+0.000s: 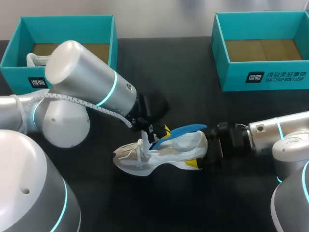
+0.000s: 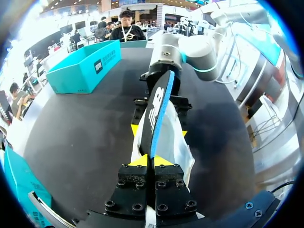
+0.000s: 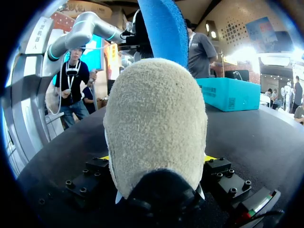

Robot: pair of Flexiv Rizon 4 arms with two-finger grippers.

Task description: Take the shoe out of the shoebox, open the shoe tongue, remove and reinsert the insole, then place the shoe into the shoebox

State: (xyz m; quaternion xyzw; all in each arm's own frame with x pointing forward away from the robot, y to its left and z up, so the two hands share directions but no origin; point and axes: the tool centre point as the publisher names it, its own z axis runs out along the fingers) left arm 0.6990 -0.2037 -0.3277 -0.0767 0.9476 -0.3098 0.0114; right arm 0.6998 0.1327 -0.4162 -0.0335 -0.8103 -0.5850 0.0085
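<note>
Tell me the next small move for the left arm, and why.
Probably let go of the insole by opening the left gripper. It is shut on the blue insole, which stands on edge over the shoe's opening, while the right gripper clamps the heel and steadies it. I cannot tell whether the insole's end has cleared the shoe.

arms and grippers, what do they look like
The left arm and right arm are fat silver-grey tubes with glowing cyan rings at joints. A white braided cable runs along the left. The left gripper and right gripper are black, bolted, yellow-tipped.
</note>
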